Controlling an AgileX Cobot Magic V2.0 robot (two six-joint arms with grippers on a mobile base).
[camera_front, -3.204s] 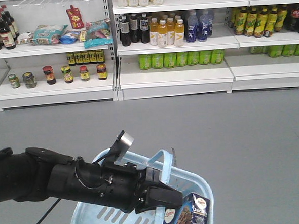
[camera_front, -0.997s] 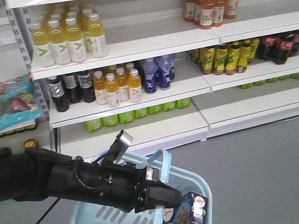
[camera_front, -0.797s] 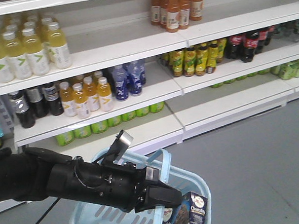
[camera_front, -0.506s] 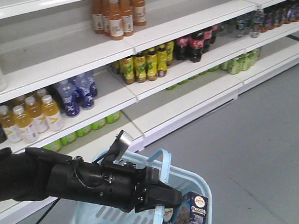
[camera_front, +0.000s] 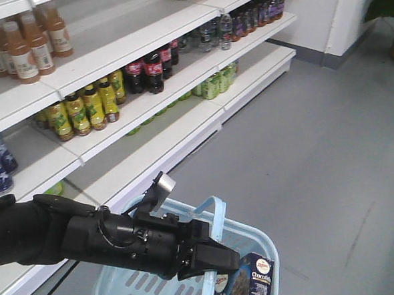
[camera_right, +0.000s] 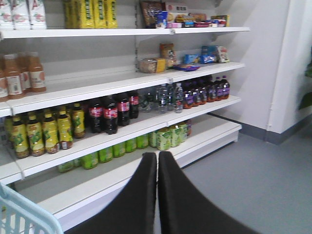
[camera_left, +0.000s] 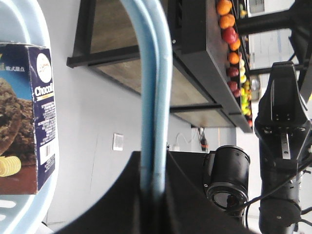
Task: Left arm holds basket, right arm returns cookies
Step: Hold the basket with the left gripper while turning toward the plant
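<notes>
At the left, the left arm (camera_front: 89,238) has its left gripper (camera_front: 214,260) pinching the arched handle (camera_front: 213,217) of the light blue basket (camera_front: 125,292). Further right, the Choco cookie box (camera_front: 254,288) stands inside the basket, not yet picked. The right gripper (camera_right: 157,195) is pressed together and empty before the drink shelves (camera_right: 122,83), so the whole return seems left to do.

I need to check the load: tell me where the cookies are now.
The cookies stand inside the basket, at its right end in the front view, beside the left pincer gripping the handle.
</notes>
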